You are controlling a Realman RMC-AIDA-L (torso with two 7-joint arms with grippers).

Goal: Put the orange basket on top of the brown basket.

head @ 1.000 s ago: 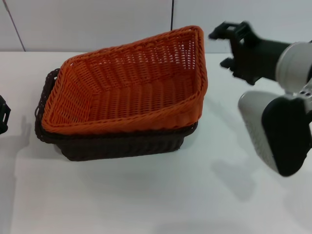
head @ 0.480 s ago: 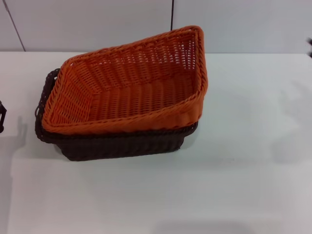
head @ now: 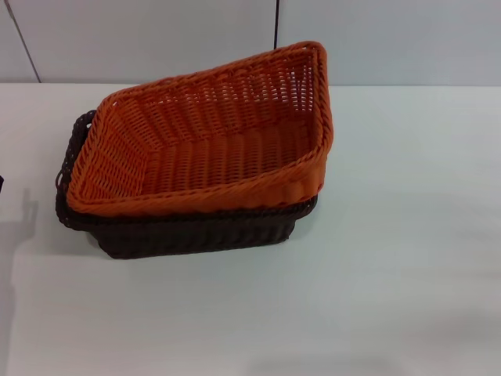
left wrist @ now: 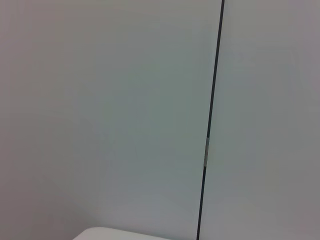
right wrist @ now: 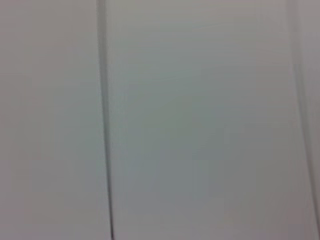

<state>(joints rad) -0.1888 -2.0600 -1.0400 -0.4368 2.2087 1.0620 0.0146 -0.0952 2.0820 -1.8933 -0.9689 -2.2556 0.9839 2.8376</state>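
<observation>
White table point(head: 391, 258) against a pale panelled wall. The bright orange rectangular woven basket point(head: 203, 145) sits nested in the very dark brown woven basket point(head: 188, 231), tilted, with its right end propped higher than the brown basket's rim. Looks basically stacked, just not seated flat. Neither gripper is anywhere near the brown basket; both are out of view, so I can't tell their claw state. Wrist cameras just show wall.

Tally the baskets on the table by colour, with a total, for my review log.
Orange basket: 1, resting tilted in the brown one
Brown basket: 1, underneath on the white table
Total: 2 baskets
</observation>
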